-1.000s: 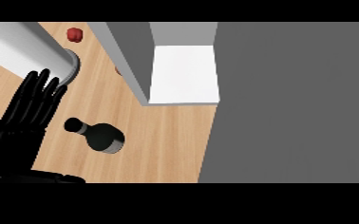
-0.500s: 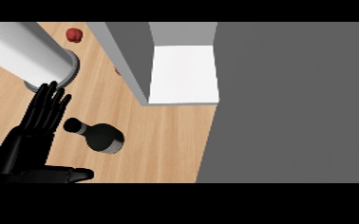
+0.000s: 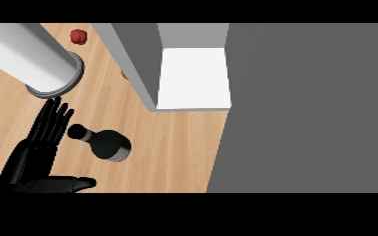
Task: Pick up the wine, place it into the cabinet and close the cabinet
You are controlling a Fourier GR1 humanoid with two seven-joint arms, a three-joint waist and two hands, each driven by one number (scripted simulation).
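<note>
Black fingers of my hand (image 3: pixel 38 147) are sitting spread and straight, thumb sticking out low toward the right, so nothing's being gripped yet. I'm guessing it's lining up flat-side-on because the wine (image 3: pixel 103 142) is standing upright on the wooden counter (image 3: pixel 177 150) just beside my fingertips, neck pointing my way. Further off, the cabinet (image 3: pixel 193 77) is hanging open, white shelf showing, waiting for the bottle. Which hand this is, I honestly can't tell.

a light wooden counter (image 3: pixel 177 145) fills the left side, its right edge meeting the cabinet's plain dark grey open door that spans the whole right half.
</note>
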